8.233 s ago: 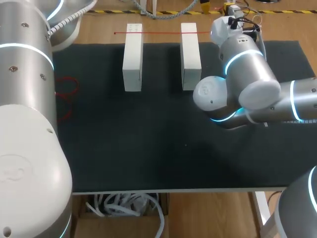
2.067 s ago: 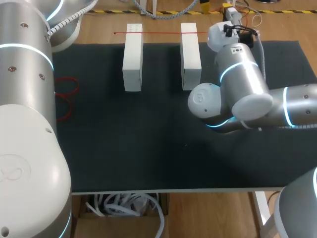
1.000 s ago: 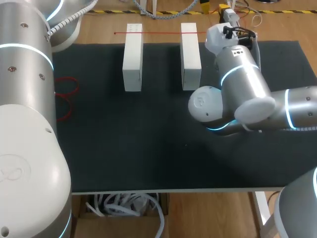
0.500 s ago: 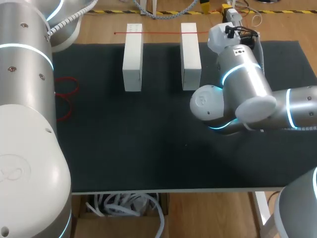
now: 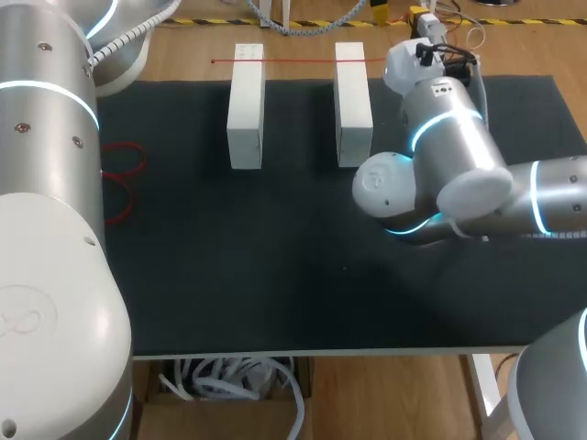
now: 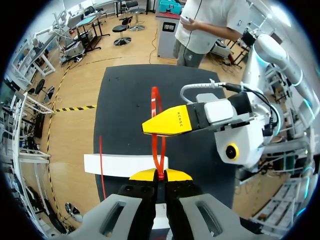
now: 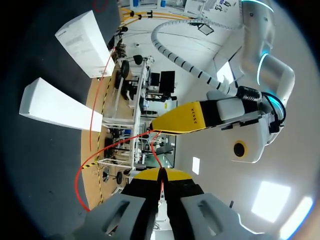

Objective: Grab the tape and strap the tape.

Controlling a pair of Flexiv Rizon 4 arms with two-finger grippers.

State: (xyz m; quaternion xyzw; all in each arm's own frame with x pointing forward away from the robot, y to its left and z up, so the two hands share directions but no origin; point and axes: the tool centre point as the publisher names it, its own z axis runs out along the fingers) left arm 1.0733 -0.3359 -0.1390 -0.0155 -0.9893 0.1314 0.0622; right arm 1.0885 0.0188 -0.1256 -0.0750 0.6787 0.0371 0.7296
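Note:
A thin red tape (image 5: 293,60) runs straight across the far ends of two white blocks (image 5: 246,105) (image 5: 353,103). My right arm's wrist (image 5: 420,66) is just right of the blocks, at the mat's far edge. In the left wrist view my left gripper (image 6: 160,174) is shut on a red tape loop (image 6: 155,125), with a yellow finger (image 6: 172,121) of the other gripper just ahead. In the right wrist view my right gripper (image 7: 161,172) is shut on the red tape (image 7: 87,160), which curves off toward the blocks (image 7: 52,107). My left arm's yellow finger (image 7: 185,117) is close ahead.
A black mat (image 5: 275,266) covers the table. More red tape loops (image 5: 124,170) lie at the mat's left edge beside my left arm (image 5: 46,229). The near half of the mat holds only my right arm's elbow (image 5: 413,197).
My right arm's wrist has shifted slightly to the left at the far edge. The blocks and the stretched tape have not moved, and both grippers stay shut.

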